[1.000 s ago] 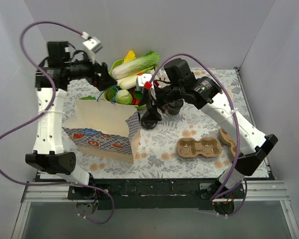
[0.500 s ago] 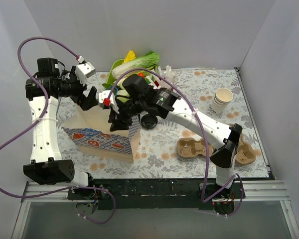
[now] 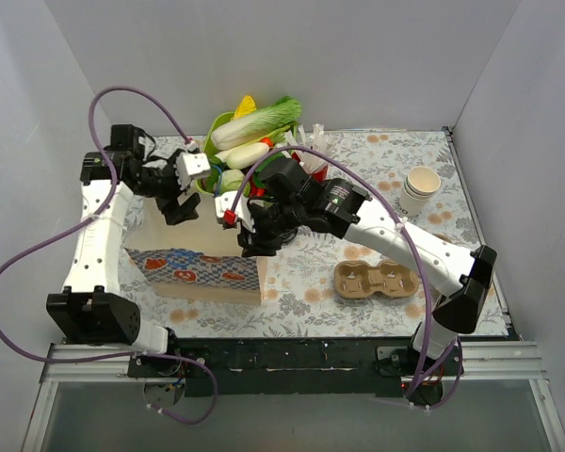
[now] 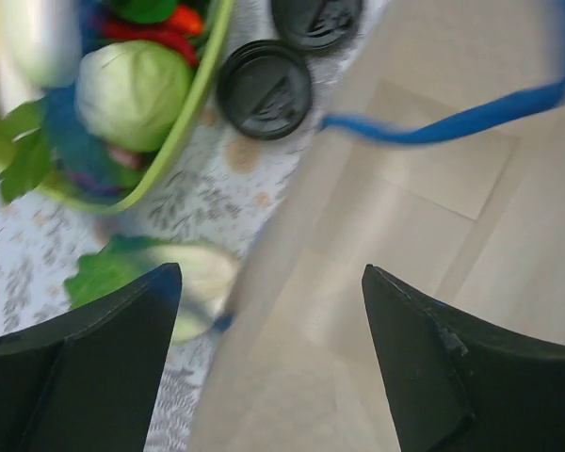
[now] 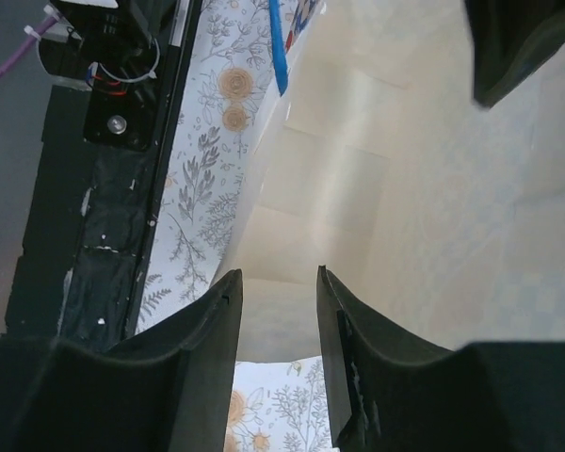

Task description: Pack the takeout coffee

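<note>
The takeout coffee does not show for certain in any view. Two round black lids (image 4: pixel 264 89) lie beside the green bowl (image 4: pixel 193 113) in the left wrist view; I cannot tell if either sits on a cup. The paper bag (image 3: pixel 193 268) stands at the left front with its mouth open. It also shows in the left wrist view (image 4: pixel 433 235) and the right wrist view (image 5: pixel 405 188). My left gripper (image 3: pixel 177 209) (image 4: pixel 271 273) is open and empty over the bag's back edge. My right gripper (image 3: pixel 250 247) (image 5: pixel 278 275) is open and empty at the bag's mouth, whose inside looks bare.
A cardboard cup carrier (image 3: pixel 377 280) lies at the front right. Stacked lidless white cups (image 3: pixel 421 188) stand at the back right. The green bowl (image 3: pixel 228 177) of vegetables sits behind the bag. My right arm crosses the table's middle and hides what is under it.
My right gripper has swung left from the lids by the bowl to the bag's mouth. My left gripper has moved frontward and down to the bag's back edge.
</note>
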Robot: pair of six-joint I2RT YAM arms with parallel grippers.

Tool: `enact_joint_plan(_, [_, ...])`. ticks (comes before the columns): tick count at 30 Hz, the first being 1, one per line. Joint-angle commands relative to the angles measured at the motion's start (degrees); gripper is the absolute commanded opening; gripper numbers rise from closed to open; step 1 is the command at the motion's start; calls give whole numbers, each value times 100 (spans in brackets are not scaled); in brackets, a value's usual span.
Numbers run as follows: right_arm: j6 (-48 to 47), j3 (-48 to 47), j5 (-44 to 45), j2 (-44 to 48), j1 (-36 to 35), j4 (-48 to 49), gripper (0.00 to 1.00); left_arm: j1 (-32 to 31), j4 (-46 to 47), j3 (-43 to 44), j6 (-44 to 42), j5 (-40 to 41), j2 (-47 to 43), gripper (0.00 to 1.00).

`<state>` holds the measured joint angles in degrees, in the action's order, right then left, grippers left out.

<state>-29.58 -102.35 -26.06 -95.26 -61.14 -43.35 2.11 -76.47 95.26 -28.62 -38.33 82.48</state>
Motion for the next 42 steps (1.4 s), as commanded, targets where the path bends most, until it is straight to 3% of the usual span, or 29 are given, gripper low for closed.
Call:
enact_joint_plan(1, [-574,153,189,254,-29,-226,45,-614,-264,-333,-119,-385,-241,75])
enact_joint_plan(6, [-1022,223,750,350,-29,-262,45,-1019,-264,-17,787,-307,101,58])
enact_joint_plan(11, [-1453,-48,920,342,252,-577,43,-1020,-272,598,1297,43,208,59])
enact_joint_plan(14, [-1743,91,866,447,340,-736,43,-1020,-281,258,1307,290,-3,58])
enact_joint_plan(21, [-2016,233,1068,430,366,-1140,41,-1028,-281,-95,1693,519,-337,45])
enact_joint_plan(25, [-2069,303,1139,552,366,-1132,41,-1055,-272,53,2158,668,-294,31])
enact_joint_plan(26, [-2069,381,1139,605,366,-1097,40,-1055,-272,89,2263,677,-302,23])
enact_joint_plan(28, [-2095,417,1139,623,366,-1009,40,-1055,-264,185,2335,721,-311,31])
enact_joint_plan(29, [-2078,417,1139,632,366,-991,41,-1055,-255,220,2457,773,-311,53])
enact_joint_plan(30, [-2069,417,1139,632,366,-939,41,-1055,-255,264,2527,818,-302,56])
enact_joint_plan(32, [-2060,435,1156,623,366,-886,41,-1055,-264,317,2642,993,-372,56])
enact_joint_plan(36, [-2025,523,1191,623,366,-763,41,-1055,-272,159,2738,1239,-627,42])
enact_joint_plan(42, [-2016,619,1279,693,358,-683,41,-1055,-272,-165,2818,1109,-900,31])
